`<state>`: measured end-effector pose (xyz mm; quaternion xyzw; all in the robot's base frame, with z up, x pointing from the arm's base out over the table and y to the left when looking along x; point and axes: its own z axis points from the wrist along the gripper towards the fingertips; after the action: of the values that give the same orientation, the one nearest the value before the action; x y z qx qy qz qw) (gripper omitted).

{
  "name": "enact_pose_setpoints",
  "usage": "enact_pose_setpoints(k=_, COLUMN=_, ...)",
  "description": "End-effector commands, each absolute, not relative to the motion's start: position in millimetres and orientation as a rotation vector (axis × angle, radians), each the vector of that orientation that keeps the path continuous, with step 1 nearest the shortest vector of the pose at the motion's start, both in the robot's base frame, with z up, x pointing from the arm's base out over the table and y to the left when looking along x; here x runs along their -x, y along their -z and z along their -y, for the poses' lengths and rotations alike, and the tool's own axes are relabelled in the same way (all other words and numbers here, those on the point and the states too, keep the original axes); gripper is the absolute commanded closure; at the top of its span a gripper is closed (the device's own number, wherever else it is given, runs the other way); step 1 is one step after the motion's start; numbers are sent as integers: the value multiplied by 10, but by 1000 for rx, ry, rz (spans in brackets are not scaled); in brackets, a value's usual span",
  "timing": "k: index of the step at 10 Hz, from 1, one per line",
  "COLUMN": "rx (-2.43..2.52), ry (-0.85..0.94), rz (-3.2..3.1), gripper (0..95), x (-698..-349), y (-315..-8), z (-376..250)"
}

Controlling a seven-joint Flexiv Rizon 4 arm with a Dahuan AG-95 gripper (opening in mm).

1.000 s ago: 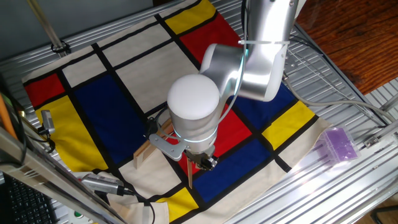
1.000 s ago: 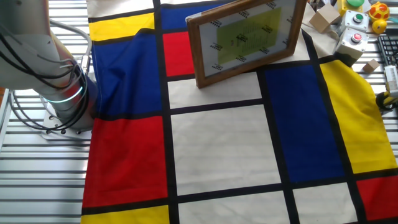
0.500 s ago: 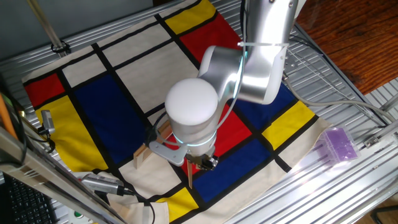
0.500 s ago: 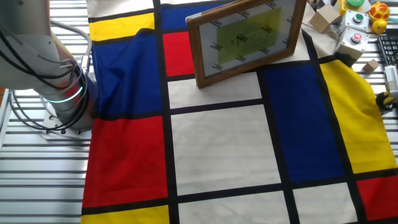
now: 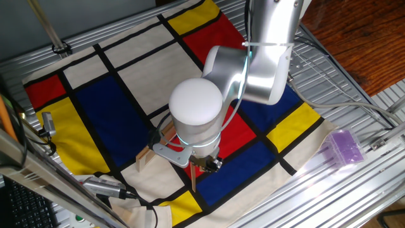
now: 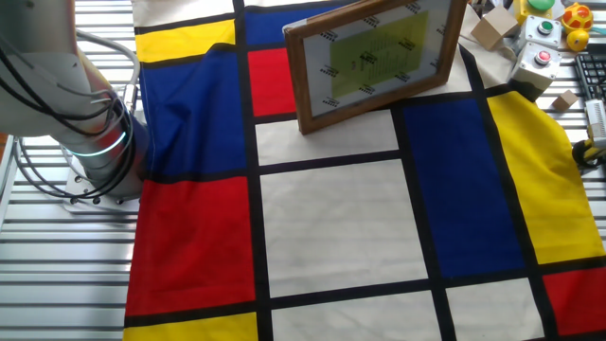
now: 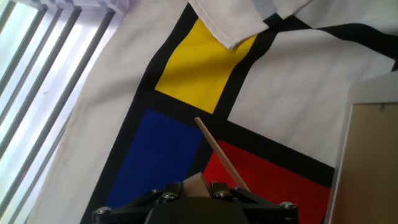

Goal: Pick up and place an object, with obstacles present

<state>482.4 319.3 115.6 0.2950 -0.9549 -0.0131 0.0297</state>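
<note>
- On the colour-block cloth [image 5: 126,95] we record one arm [image 5: 266,57], its white round joint cap [image 5: 197,101] hanging over the red and blue patches near the front edge.
- Gripper [image 7: 196,186]: seen from the hand view, its dark body fills the bottom edge, and a small tan wooden cube [image 7: 194,185] sits wedged between the finger mounts. We count the fingers as closed on it, though the fingertips themselves lie out of view.
- Narrow wooden strip [image 7: 221,155]: it runs from the black line between blue and red towards the gripper, just beside the cube. We cannot tell whether they touch. In one fixed view the same strip [image 5: 192,176] shows under the wrist.
- Back of the framed panel: standing on edge on the white patch, left of the wrist; its pale face [image 7: 367,155] fills the right side of the hand view.
- Purple translucent box [image 5: 343,147]: at the cloth's right corner on the metal slats [image 5: 354,82], well apart from the arm. We cannot make out any contents.
- Framed panel [image 6: 374,57]: in the other fixed view, a wooden frame holding a yellow-green sheet, standing propped up on the cloth.
- Small blocks and buttons [image 6: 540,28]: beyond the frame's corner.
</note>
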Motion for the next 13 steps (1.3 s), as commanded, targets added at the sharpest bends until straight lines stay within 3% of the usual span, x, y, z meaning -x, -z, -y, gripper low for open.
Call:
enact_pose_setpoints(k=1, rx=-897, ry=31, rz=2954, gripper=950, x=-4765, y=-1058, z=-3260)
enact_pose_setpoints(k=13, rx=-890, ry=24, rz=2976, gripper=950, x=-4694, y=-598, z=-3368)
